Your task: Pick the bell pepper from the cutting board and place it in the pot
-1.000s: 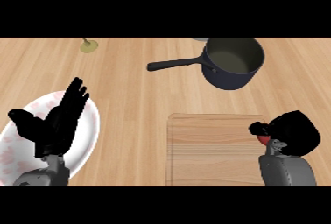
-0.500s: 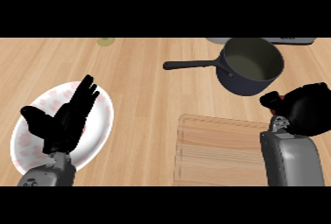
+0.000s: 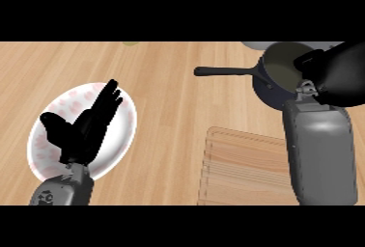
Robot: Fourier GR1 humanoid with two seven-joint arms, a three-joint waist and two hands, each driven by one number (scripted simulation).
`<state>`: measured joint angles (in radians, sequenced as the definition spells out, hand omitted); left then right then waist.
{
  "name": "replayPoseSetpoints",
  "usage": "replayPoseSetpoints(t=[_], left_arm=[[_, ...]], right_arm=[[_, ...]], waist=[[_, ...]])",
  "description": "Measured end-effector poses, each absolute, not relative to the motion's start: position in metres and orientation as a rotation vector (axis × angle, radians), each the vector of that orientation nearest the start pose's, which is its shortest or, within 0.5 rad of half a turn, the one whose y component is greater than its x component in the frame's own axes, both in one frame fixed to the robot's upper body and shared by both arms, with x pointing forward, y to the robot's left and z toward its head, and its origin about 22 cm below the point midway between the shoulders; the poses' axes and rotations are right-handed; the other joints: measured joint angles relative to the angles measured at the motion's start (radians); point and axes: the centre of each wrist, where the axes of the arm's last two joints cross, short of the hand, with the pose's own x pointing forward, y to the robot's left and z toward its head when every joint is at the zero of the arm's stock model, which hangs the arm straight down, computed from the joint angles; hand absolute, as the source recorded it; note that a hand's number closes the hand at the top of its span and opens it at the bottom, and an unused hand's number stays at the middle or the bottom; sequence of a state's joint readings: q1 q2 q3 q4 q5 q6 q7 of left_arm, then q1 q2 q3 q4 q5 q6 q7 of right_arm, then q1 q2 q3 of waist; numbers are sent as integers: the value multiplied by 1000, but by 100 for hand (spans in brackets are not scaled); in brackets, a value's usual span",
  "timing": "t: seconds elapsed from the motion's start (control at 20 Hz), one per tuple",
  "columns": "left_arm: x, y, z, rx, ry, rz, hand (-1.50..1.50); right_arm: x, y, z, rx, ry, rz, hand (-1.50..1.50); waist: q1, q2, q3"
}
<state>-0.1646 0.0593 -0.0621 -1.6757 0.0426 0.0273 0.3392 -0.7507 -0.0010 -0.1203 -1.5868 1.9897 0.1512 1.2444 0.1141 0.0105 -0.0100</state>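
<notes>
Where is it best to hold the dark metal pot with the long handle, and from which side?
Probably by its long black handle, coming from the left: it juts out leftward from the dark metal pot over the wooden counter, while the right hand hangs over the rim.

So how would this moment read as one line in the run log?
right hand: over pot | bell pepper: not visible | cutting board: no pepper showing | left hand: open, above plate

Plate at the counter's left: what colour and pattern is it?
The plate is white with faint pink speckles, best seen in the head view.
</notes>
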Motion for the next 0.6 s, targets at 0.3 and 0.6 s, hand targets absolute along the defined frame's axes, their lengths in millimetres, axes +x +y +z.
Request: replayPoseSetpoints(t=[0.3, 0.6], left_arm=[[277, 200, 69, -74, -1492, -120, 0], [282, 195, 70, -75, -1496, -118, 0]], right_arm=[[365, -158, 254, -1991, -649, -222, 150], [382, -169, 275, -1954, -564, -267, 150]], waist=[[17, 11, 4], [15, 17, 7]])
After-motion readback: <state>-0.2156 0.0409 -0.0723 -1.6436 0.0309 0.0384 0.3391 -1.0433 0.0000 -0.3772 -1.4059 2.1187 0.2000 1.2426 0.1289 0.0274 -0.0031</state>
